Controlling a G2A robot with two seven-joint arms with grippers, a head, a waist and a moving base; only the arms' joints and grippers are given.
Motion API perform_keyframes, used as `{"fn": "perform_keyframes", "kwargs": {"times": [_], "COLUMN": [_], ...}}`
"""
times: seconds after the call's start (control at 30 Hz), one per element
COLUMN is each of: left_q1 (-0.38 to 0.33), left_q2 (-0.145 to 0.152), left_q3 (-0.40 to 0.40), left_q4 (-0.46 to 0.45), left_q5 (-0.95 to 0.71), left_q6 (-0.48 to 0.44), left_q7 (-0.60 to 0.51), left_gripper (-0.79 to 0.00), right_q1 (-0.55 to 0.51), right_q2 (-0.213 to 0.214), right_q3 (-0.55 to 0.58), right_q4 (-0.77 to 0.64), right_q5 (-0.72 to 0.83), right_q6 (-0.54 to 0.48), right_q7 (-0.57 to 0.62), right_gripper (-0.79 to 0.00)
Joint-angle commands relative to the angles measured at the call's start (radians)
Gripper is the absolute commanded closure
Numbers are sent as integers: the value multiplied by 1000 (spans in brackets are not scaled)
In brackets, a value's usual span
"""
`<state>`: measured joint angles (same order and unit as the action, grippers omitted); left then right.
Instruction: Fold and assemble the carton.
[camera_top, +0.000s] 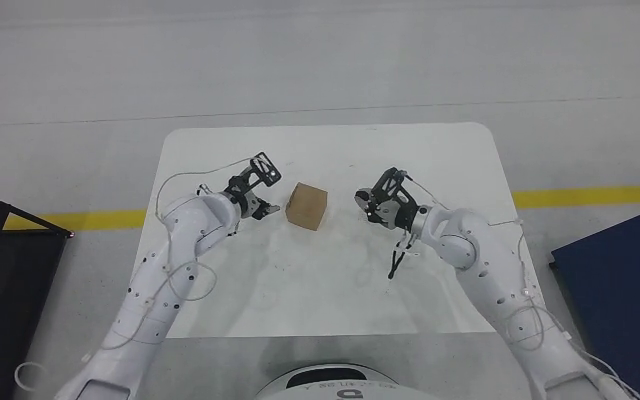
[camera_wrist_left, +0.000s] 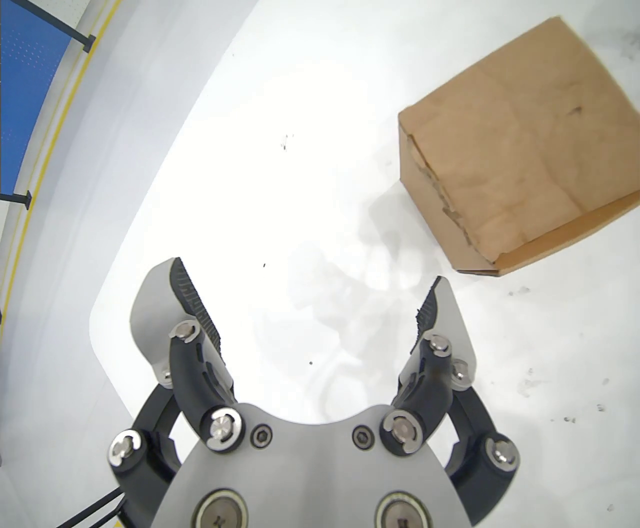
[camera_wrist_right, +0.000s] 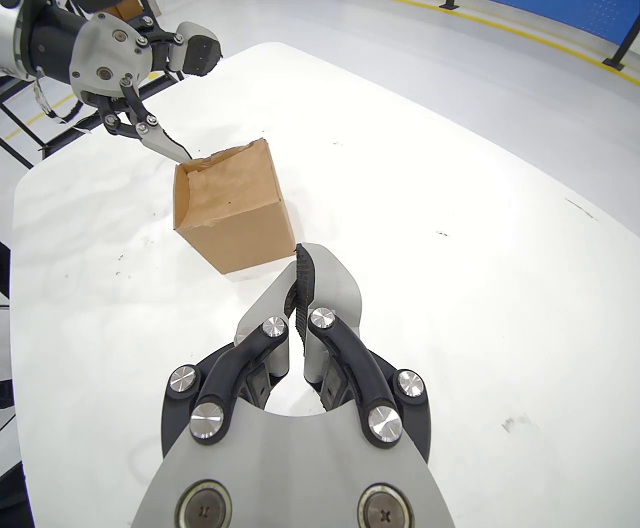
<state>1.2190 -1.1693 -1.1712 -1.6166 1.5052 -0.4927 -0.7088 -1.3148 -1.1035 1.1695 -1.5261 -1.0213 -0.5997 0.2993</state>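
Brown cardboard carton (camera_top: 307, 205), folded into a box, sits about midway between the left and right edges of the white table (camera_top: 330, 290). Beside it is the left gripper (camera_top: 268, 187), spread open and empty. On its other side is the right gripper (camera_wrist_right: 300, 260), pinched together on nothing.

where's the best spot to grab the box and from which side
Probably across two smooth opposite walls, coming from above with the open left gripper: the box sits flat and those walls are plain. Avoid the dented face with the ragged flap; it may give.
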Motion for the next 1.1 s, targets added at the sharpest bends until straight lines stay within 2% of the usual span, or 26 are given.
{"fn": "perform_keyframes", "kwargs": {"times": [0.0, 0.17, 0.27, 0.53, 0.67, 0.8, 0.93, 1.07], "left_q1": [-14, -68, -95, -82, -86, -121, -142, -119], "left_q2": [-4, -19, -28, -20, -26, -38, -44, -31], "left_q3": [16, 94, 123, 70, 93, 138, 142, 87], "left_q4": [7, 50, 79, 111, 103, 128, 129, 90], "left_q5": [-4, 5, -41, -23, -68, -83, -130, -130], "left_q6": [2, -12, -43, 29, 0, -4, -9, -5], "left_q7": [6, 11, 53, 46, 81, 99, 143, 108], "left_gripper": [-785, -785, -785, -785, -785, -785, -785, -785], "right_q1": [-23, -64, -77, -101, -105, -118, -154, -211], "right_q2": [5, 14, 17, 23, 25, 28, 36, 49], "right_q3": [18, 48, 65, 93, 100, 115, 158, 231], "right_q4": [-32, -83, -97, -111, -115, -125, -139, -150], "right_q5": [-7, -22, -29, -30, -29, -25, -14, -1], "right_q6": [0, 6, 15, 30, 35, 32, -20, -91], "right_q7": [-1, 5, -1, -7, -3, -10, -73, -147], "right_gripper": [0, 0, 0, 0, 0, 0, 0, 0]}}
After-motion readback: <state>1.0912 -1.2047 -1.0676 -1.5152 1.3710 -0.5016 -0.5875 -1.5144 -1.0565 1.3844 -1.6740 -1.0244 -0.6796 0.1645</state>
